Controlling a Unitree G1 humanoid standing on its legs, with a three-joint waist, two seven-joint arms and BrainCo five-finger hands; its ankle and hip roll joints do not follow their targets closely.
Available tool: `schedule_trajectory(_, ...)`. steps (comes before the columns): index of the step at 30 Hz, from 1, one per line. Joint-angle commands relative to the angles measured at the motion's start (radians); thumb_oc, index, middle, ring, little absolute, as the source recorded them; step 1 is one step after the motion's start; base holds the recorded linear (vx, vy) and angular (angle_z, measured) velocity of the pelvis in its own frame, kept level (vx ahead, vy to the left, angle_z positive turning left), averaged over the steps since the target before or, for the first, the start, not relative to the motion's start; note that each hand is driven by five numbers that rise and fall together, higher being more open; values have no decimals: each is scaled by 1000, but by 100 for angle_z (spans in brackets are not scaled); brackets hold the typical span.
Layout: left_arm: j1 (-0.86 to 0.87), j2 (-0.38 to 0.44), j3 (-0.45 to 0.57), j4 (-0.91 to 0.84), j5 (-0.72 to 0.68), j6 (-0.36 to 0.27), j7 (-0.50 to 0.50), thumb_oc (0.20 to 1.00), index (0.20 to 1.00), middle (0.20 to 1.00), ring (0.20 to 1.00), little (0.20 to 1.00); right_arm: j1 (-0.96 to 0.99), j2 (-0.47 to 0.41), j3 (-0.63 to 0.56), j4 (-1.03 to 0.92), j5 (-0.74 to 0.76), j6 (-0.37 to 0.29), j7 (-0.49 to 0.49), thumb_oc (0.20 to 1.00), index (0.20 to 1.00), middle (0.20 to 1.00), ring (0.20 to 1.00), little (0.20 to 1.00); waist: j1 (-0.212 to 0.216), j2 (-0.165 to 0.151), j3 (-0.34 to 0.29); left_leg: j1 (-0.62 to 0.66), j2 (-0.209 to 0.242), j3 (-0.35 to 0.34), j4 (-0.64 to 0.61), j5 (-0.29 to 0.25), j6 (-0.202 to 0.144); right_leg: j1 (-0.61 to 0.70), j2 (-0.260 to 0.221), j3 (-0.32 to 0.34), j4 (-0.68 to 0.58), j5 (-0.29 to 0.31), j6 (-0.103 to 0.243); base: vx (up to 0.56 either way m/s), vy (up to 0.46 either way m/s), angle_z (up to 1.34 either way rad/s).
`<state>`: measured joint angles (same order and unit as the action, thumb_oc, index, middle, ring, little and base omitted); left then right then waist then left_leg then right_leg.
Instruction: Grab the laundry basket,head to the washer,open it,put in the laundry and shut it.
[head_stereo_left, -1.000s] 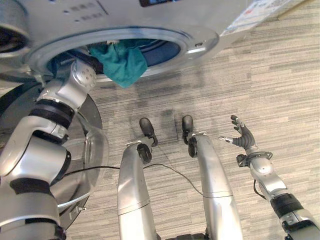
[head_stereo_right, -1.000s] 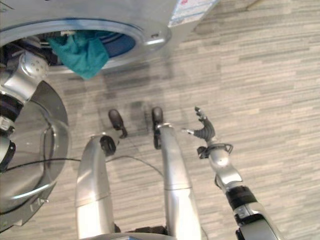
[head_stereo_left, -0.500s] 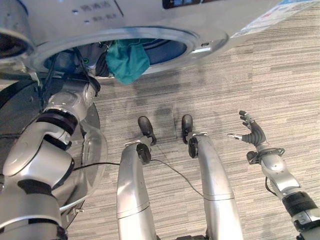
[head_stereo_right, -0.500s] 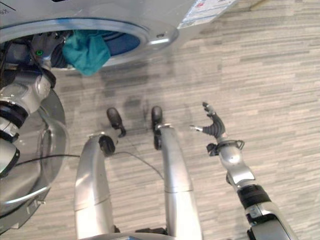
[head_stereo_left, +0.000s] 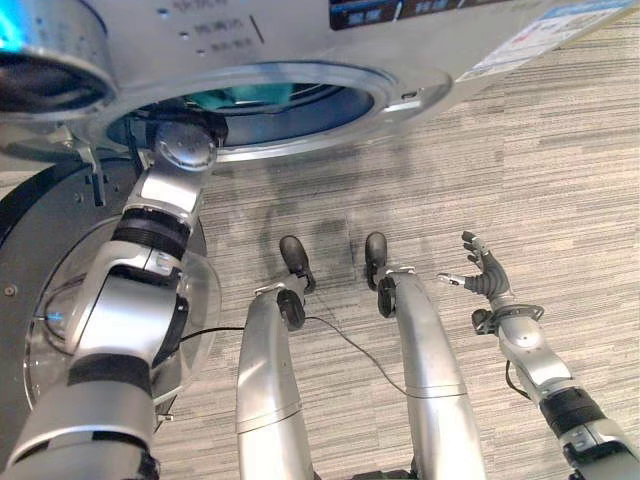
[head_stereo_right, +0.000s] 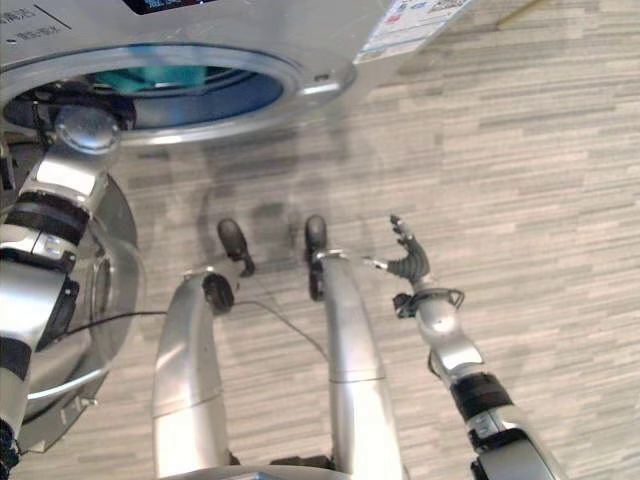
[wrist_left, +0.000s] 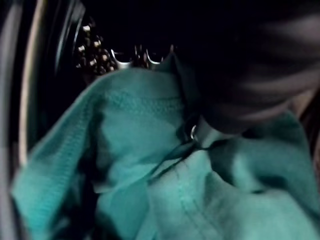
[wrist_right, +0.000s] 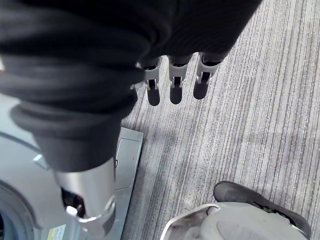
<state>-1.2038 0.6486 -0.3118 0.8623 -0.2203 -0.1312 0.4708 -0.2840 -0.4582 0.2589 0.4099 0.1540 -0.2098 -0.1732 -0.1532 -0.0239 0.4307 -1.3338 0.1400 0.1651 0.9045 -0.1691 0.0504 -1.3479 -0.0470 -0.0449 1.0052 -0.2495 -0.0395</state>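
One crumpled teal knit garment (wrist_left: 150, 165) lies inside the washer's (head_stereo_left: 420, 60) round steel-rimmed opening, where the left arm reaches in; that hand's fingers are hidden. The right hand (head_stereo_left: 482, 275) hangs spread over striped grey carpet (head_stereo_left: 520, 170), well clear of the washer.

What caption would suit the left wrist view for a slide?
Teal garment bunched inside the washer drum, seen from the robot's left wrist.

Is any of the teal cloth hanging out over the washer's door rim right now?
No. The teal cloth lies wholly inside the drum, behind the washer's door rim, with nothing draped over it.
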Motion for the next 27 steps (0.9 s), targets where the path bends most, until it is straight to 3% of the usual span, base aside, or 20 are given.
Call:
schedule_trajectory(1,-20,25,19,-14,-153,-80,47,1000,1000,1000,1000,1000,75,-28,11,-58,-14,-30,-26,1000,1000,1000,1000,1000,-14,18,-76,56,6,-69,52,-135,-18,84,-13,20,-172,53,72,-51,16,6)
schedule_trajectory(2,-30,71,-6,-31,-120,-79,30,1000,1000,1000,1000,1000,73,-45,6,-70,-11,-30,-16,1000,1000,1000,1000,1000,-16,22,-81,74,6,-66,19,-126,-21,100,-15,24,-204,67,78,-36,38,4)
schedule_trajectory(4,-17,87,-13,-57,-103,-83,14,1000,1000,1000,1000,1000,72,-50,8,-73,-10,-32,-4,1000,1000,1000,1000,1000,-17,22,-82,95,6,-60,-11,-115,-23,123,-18,24,-238,83,84,-33,30,-3)
schedule_trajectory(11,105,58,-7,-130,-39,-84,-41,1000,1000,1000,1000,1000,76,-61,11,-71,-32,-29,8,1000,1000,1000,1000,1000,-13,18,-83,176,-9,-59,-117,-75,-28,198,-26,22,-332,117,95,-29,-2,-2)
schedule_trajectory(17,456,-74,50,-303,7,-93,-125,1000,1000,1000,1000,1000,114,-21,-19,-38,-46,-10,-2,1000,1000,1000,1000,1000,19,17,-94,308,-26,-63,-226,-31,-41,321,-35,2,-409,136,97,-30,-43,7)
schedule_trajectory(18,600,-132,60,-359,12,-95,-167,1000,1000,1000,1000,1000,132,-13,-26,-27,-55,3,2,1000,1000,1000,1000,1000,31,15,-96,393,-36,-58,-284,-16,-45,400,-41,-8,-447,141,98,-25,-57,16)
schedule_trajectory(19,600,-132,60,-359,12,-95,-167,1000,1000,1000,1000,1000,132,-13,-26,-27,-55,3,2,1000,1000,1000,1000,1000,31,15,-95,395,-36,-58,-285,-15,-45,401,-41,-8,-448,141,98,-7,-51,17)
schedule_trajectory(22,848,-223,69,-396,-16,-100,-251,1000,1000,1000,1000,1000,163,-14,-44,28,-77,35,13,1000,1000,1000,1000,1000,66,13,-104,593,-60,-67,-421,22,-58,587,-44,-36,-552,152,98,34,-60,20)
schedule_trajectory(23,850,-223,69,-397,-16,-99,-251,1000,1000,1000,1000,1000,164,-14,-43,28,-77,35,13,1000,1000,1000,1000,1000,66,13,-101,599,-60,-67,-424,23,-58,593,-44,-36,-555,153,98,47,-72,22)
schedule_trajectory(24,942,-257,73,-380,-41,-93,-288,1000,1000,1000,1000,1000,187,-7,-54,43,-82,43,19,1000,1000,1000,1000,1000,77,9,-108,692,-69,-71,-490,48,-68,694,-41,-52,-622,162,99,32,-60,13)
schedule_trajectory(27,991,-272,85,-376,-61,-91,-306,1000,1000,1000,1000,1000,197,-5,-59,48,-85,44,21,1000,1000,1000,1000,1000,83,7,-111,749,-73,-72,-536,61,-71,750,-39,-58,-660,166,101,47,-61,16)
